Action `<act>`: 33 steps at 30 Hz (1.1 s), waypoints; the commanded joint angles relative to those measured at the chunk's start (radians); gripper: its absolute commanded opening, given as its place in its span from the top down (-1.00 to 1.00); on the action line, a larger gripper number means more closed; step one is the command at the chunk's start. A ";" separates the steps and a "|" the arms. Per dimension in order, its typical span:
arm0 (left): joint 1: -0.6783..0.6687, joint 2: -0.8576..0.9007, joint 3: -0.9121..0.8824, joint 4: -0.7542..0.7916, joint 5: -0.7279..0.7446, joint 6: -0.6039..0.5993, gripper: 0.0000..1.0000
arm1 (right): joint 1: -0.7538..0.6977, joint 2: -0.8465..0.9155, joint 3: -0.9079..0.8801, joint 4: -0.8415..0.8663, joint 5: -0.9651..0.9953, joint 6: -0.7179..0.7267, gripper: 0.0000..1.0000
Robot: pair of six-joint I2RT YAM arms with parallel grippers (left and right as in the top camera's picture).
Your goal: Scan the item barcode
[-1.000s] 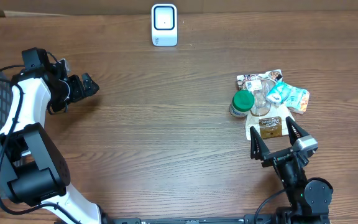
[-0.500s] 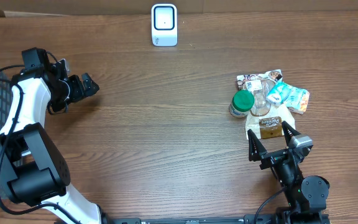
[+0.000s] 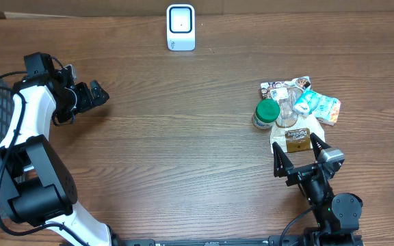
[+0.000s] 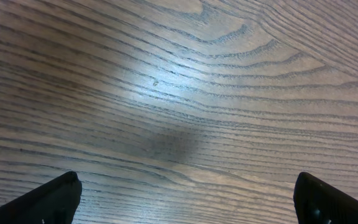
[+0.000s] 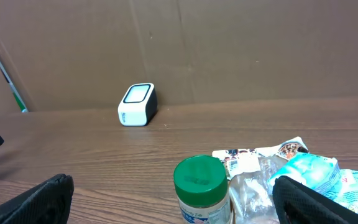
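Well, on the far left, the left gripper [image 3: 96, 96] spreads its black fingers wide over the streaky wooden table [image 3: 183, 137]. At the top sits a small white boxy scanner [image 3: 180, 27]. On the right lie a round jar [image 3: 265, 113] with a green lid, crinkly shiny packets [image 3: 317, 104] and a flat brown pouch [image 3: 294, 137]. The right gripper [image 3: 298, 152] is wide open by the pouch, holding nothing.

The scanner [image 3: 181, 27] sits far back, well left of the pile [image 3: 294, 113].

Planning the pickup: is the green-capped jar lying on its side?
No, the jar stands upright with its green cap on top, beside the packets.
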 commanded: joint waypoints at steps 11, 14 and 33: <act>-0.152 -0.312 0.014 0.004 0.008 0.027 -0.99 | -0.002 -0.010 -0.010 0.006 0.003 0.002 -1.00; -0.200 -0.419 -0.016 0.004 0.008 0.027 -0.99 | -0.002 -0.010 -0.010 0.006 0.003 0.002 -1.00; -0.344 -1.326 -0.961 0.843 -0.048 0.231 -0.99 | -0.002 -0.010 -0.010 0.006 0.003 0.002 -1.00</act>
